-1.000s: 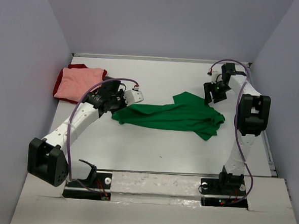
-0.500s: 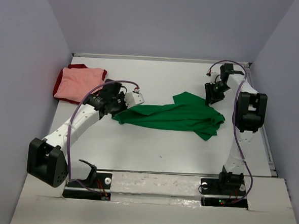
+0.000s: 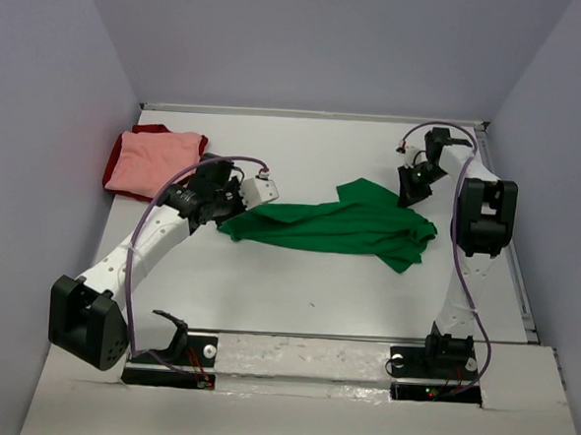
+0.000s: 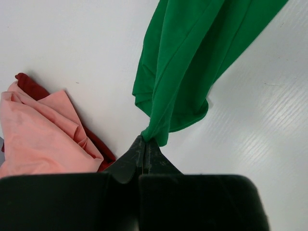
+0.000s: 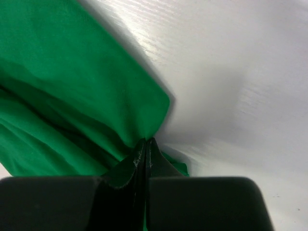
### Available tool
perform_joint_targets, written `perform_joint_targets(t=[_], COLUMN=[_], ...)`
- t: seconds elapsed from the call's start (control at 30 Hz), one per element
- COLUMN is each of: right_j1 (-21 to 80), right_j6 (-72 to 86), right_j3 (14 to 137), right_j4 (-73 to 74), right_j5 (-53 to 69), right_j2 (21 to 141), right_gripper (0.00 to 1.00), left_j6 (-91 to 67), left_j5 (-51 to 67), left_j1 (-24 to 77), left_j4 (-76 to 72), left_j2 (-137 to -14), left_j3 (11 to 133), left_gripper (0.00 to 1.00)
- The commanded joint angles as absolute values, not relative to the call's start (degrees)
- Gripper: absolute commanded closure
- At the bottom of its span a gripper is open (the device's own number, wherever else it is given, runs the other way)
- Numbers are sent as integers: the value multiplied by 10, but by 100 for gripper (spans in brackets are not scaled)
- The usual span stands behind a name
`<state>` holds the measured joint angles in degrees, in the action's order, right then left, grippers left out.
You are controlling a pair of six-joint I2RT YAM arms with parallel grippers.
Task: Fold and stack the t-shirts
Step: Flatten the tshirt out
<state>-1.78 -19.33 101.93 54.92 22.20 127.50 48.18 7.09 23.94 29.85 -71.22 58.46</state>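
So the right gripper (image 5: pixel 145 144) just snapped shut on the right edge of the bright green cloth t-shirt (image 3: pixel 339 225) lying mid-table. The left gripper (image 4: pixel 144 143) is clenched on its left end, so I'd guess it's ready to spread. Count: one green shirt, one salmon pink cloth t-shirt (image 3: pixel 151 160) on top of one dark red cloth t-shirt (image 3: pixel 154 128) at far left, and two grippers

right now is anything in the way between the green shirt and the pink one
Yes, the left hand. Bare table separates the green t-shirt from the pink t-shirt, and the left hand is shut on the green one's end nearest the pink.
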Motion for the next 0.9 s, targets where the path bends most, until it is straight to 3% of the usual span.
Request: perform_joint_targets(t=[0.0, 0.27, 0.53, 0.87], right_j1=[-14, -14, -14, -14], right_j6=[-200, -205, -212, -210], right_j3=[1057, 1168, 1139, 1162], right_j4=[580, 640, 640, 624], right_j5=[236, 235, 236, 198], right_j2=[1237, 1218, 1151, 1142], right_gripper=[100, 100, 100, 100], left_j6=[471, 461, 460, 424], left_j5=[73, 77, 70, -38], left_j1=[242, 242, 243, 242], left_j4=[300, 301, 303, 250], left_j2=[-688, -685, -684, -691], left_j3=[575, 570, 580, 610], left_gripper=[100, 100, 100, 100])
